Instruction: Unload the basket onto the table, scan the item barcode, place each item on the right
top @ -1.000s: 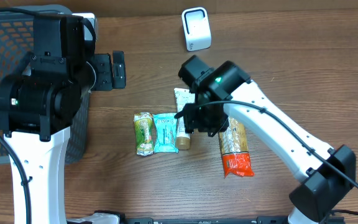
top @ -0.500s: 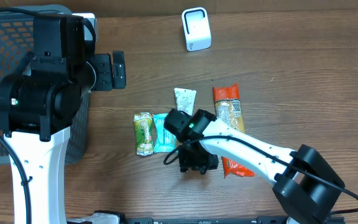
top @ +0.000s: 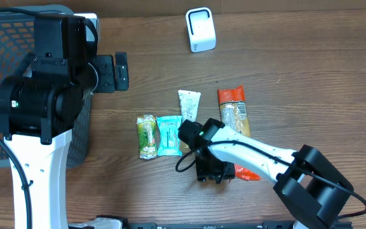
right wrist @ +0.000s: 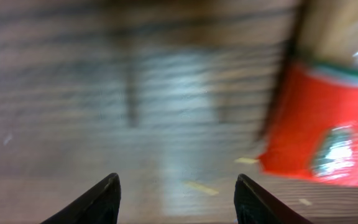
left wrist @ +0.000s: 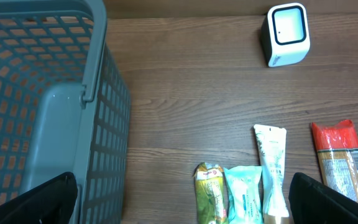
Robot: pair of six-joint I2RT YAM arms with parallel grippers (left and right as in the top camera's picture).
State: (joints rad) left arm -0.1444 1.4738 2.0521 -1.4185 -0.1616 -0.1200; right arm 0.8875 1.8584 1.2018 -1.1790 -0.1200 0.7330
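Red snack packet [top: 233, 114] lies flat mid-table, rightmost in the item row. The right arm covers its near end in the overhead view, and the right wrist view is blurred, but a barcode shows near the packet's far end. Its long axis runs toward the scanner [top: 201, 29]. Right gripper [right wrist: 178, 190] is just left of the packet's near end, fingers apart, nothing between. White tube [top: 188, 107], teal packet [top: 168, 135] and green packet [top: 147, 135] lie parallel to the left. Left gripper [left wrist: 183, 190] is spread wide, empty, by the basket [left wrist: 98, 74]. Bare wood lies right of the packet.
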